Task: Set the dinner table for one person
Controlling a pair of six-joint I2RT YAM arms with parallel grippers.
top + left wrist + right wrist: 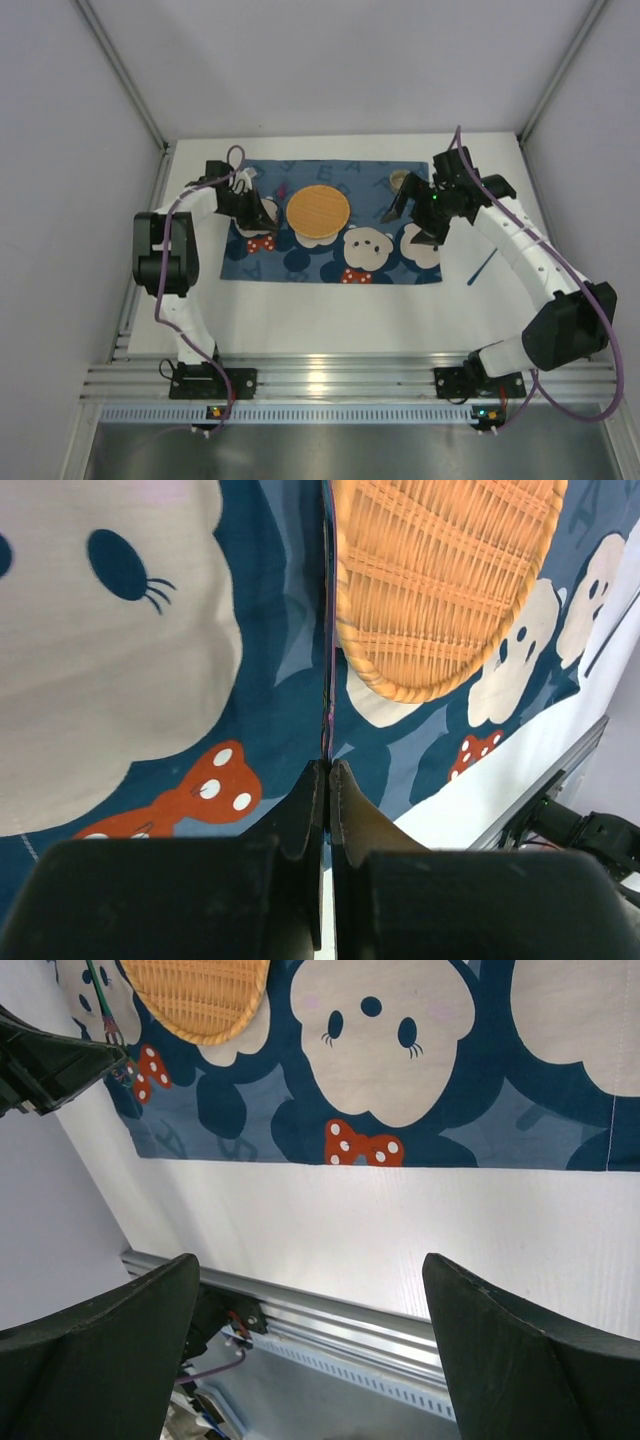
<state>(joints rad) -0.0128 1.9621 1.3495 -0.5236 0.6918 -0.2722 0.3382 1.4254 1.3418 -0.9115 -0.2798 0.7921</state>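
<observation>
Across the middle of the white dinner table point(330, 310) lies a blue bear-patterned placemat point(330, 262), and both arms reach over it, so the tabletop sits beneath both grippers and stretches well past them on every side. The left gripper point(262, 214) is low over the placemat's left part, just beside a round woven plate point(318, 212). In its wrist view the jaws are pressed together on a thin dark stick point(326, 630), which runs straight out from the fingertips along the plate's rim (whether stick and rim touch cannot be told). Bare table shows only as a white strip beyond the cloth's edge there. The right gripper point(408, 226) hangs above the placemat's right end with its fingers point(120, 1340) spread wide and nothing between them. In the right wrist view, the gap frames the plain white tabletop just past the placemat's near hem, with the metal rail point(330, 1325) behind it. A small pale cup point(400, 180) stands on the cloth's far right corner, partly hidden by that gripper. A blue stick point(482, 268) lies on the bare table right of the placemat.
</observation>
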